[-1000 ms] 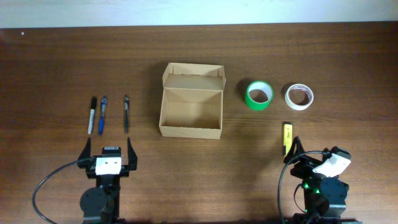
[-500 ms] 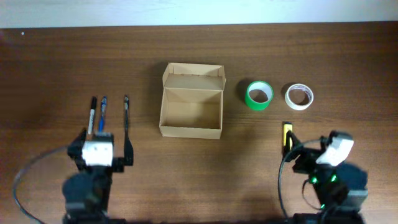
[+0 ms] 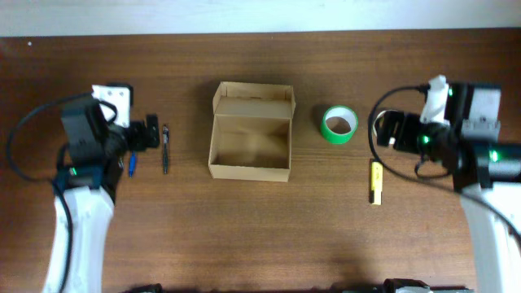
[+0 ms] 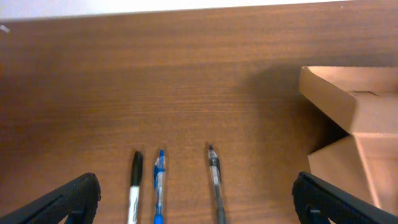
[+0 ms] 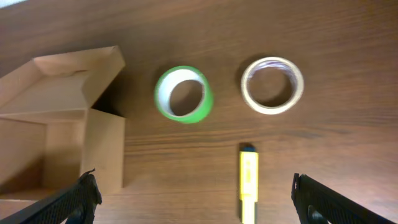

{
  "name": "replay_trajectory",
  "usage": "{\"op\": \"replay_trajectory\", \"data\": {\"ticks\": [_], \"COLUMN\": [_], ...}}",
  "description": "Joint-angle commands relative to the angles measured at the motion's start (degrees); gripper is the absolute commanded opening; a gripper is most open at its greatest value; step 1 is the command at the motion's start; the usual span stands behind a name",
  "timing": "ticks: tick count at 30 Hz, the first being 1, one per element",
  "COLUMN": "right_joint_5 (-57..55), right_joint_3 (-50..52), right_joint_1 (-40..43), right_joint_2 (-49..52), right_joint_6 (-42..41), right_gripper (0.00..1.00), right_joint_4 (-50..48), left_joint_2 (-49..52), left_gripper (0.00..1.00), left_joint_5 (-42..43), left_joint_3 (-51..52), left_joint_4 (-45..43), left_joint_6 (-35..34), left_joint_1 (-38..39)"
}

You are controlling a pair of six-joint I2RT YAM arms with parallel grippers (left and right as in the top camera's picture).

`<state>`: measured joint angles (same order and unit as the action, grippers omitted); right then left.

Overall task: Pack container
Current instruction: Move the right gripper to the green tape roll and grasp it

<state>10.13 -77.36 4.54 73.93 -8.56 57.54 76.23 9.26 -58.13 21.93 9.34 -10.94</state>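
The open tan cardboard container point(image 3: 248, 172) stands mid-table with its flap lid up at the back; it looks empty. It also shows in the left wrist view point(image 4: 357, 118) and the right wrist view point(image 5: 102, 146). My left gripper point(image 3: 140, 136) point(image 4: 199, 199) is open and empty above three pens: a black-and-white marker point(image 4: 135, 190), a blue pen point(image 4: 159, 186) and a dark pen point(image 3: 165, 148) point(image 4: 215, 183). My right gripper point(image 3: 392, 130) point(image 5: 199, 199) is open and empty above a green tape roll point(image 3: 339, 124) point(image 5: 183, 94), a white tape roll point(image 5: 272, 85) and a yellow highlighter point(image 3: 375, 182) point(image 5: 248, 183).
The brown wooden table point(image 3: 260, 236) ends at a pale wall along the far edge. In the overhead view the left arm hides the marker and the right arm hides the white tape roll. Cables loop beside both arms.
Both arms have left the front edge and moved toward the far side. The left one now hangs over the pens, the right one over the tape rolls. The objects have not moved.
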Motion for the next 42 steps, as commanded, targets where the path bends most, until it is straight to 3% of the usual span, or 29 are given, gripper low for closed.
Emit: {"op": "replay_trajectory", "data": {"ticks": [1,10,22,32,39,42], "right_joint_5": [5.9,6.4,-9.5,-10.8,-9.8,-9.7], "right_joint_3": [-3.3,-7.7,-18.1,-18.2,-18.2,-18.1], "right_joint_1": [0.3,-0.7,-7.4,-6.4,-6.4,-6.4], "right_joint_2": [4.1,17.3,36.0,44.7,47.3,48.6], "right_joint_6": [0.8,-4.2,-4.2,-3.9,-3.9,-4.0], "right_gripper": [0.98,0.93,0.95,0.90,0.59,0.60], "right_joint_4": [0.1,-0.3,-0.1,-2.1,-4.1,-4.3], "left_joint_2": [5.0,11.0,11.4,11.4,11.4,11.4], "left_gripper": [0.99,0.99,0.99,0.99,0.99,0.99], "left_joint_5": [7.1,0.3,0.3,0.3,0.3,0.3], "left_joint_3": [-3.8,-4.0,-4.0,-4.0,-4.0,-4.0], "left_joint_4": [0.6,1.3,1.3,1.3,1.3,1.3], "left_joint_6": [-0.3,-0.3,-0.3,-0.3,-0.3,-0.3], "left_joint_1": [-2.7,-3.8,-3.8,-3.8,-3.8,-3.8]}}
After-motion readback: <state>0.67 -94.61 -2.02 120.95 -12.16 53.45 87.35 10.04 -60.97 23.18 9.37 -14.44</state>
